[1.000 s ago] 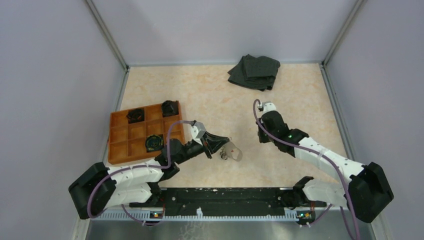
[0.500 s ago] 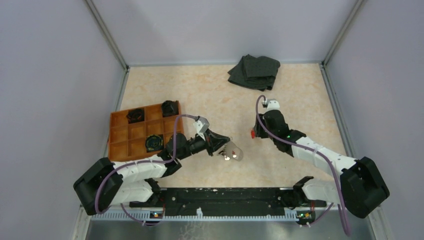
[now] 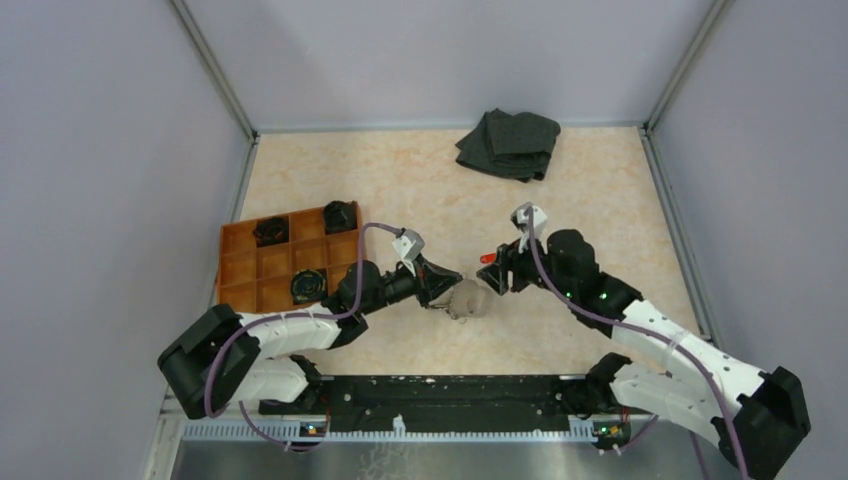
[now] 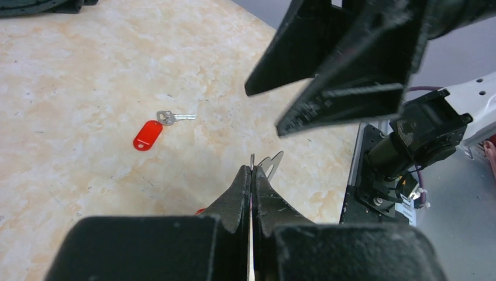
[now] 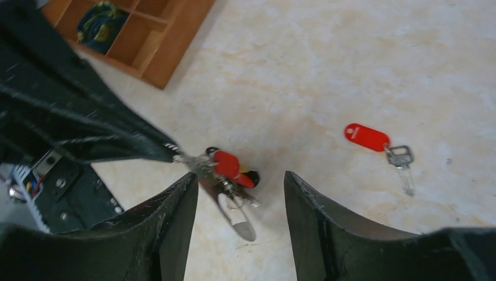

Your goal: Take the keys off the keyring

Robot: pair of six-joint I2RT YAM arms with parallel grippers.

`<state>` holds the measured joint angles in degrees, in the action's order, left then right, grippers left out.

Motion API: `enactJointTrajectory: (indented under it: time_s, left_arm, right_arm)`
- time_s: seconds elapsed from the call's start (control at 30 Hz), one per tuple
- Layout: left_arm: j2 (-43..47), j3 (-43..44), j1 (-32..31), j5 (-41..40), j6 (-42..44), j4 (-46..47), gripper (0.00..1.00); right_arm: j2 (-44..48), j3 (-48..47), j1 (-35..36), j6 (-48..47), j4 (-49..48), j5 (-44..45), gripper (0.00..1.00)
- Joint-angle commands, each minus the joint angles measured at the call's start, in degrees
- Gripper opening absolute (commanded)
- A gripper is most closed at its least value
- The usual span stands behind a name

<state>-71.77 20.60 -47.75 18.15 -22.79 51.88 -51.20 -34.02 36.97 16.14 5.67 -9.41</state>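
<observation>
The left hand [image 3: 441, 291] holds the keys [image 3: 467, 301], the right hand [image 3: 497, 278] just beside them.

Robot test cell in a lab, not a lived-in room.

- Plain lavender-grey wall panels [image 3: 100, 150] box the space on three sides, joined by slim aluminium corner posts [image 3: 215, 75].
- Work surface is a beige marbled tabletop [image 3: 400, 180].
- The white-and-black jointed left robot arm [image 3: 290, 335] and its matching right robot arm [image 3: 660, 335] are bolted to a long black metal base rail [image 3: 450, 400] at the near edge.
- Thin purple cables [image 3: 372, 226] loop openly along the arms.
- Few props are laid out. An orange gridded wooden tray [image 3: 240, 270] sits at the left, and a dark folded cloth [image 3: 508, 143] at the far side.
</observation>
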Motion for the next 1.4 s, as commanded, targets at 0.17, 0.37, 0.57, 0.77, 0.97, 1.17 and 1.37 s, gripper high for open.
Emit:
enactJointTrajectory:
  time_s: [0.17,0.37,0.57,0.77,0.97,1.17,1.37]
  left_arm:
    - [-0.74,2.12,0.29,1.61,-1.12,3.93,0.0]
    - [-0.39,1.86,0.27,1.8,-1.21,3.94,0.0]
    - [-0.3,1.61,0.32,2.11,-1.37,4.43,0.0]
    - [0.53,0.99,0.58,0.49,-3.25,3.99,0.25]
    - [4.56,2.08,4.08,-2.68,-11.67,-3.9,0.53]
    - [11.6,1.63,13.07,-1.73,-24.87,-11.45,0.79]
    - [16.16,2.01,16.59,-1.64,-30.44,-16.39,0.99]
  right_arm:
    - [-3.0,-4.25,9.93,-6.19,3.57,-2.59,0.51]
    - [-6.67,-5.1,10.85,-7.25,2.07,-3.72,0.45]
    - [-9.81,-6.66,10.93,-6.39,1.83,-4.53,0.31]
    - [-11.89,-8.06,10.93,0.1,4.57,-0.73,0.0]
    - [-10.66,-6.77,10.93,14.65,1.09,2.82,0.0]
    - [-5.34,-2.02,10.93,28.99,-10.69,15.14,0.0]
    - [-3.29,1.2,10.87,41.18,-19.26,26.52,0.0]
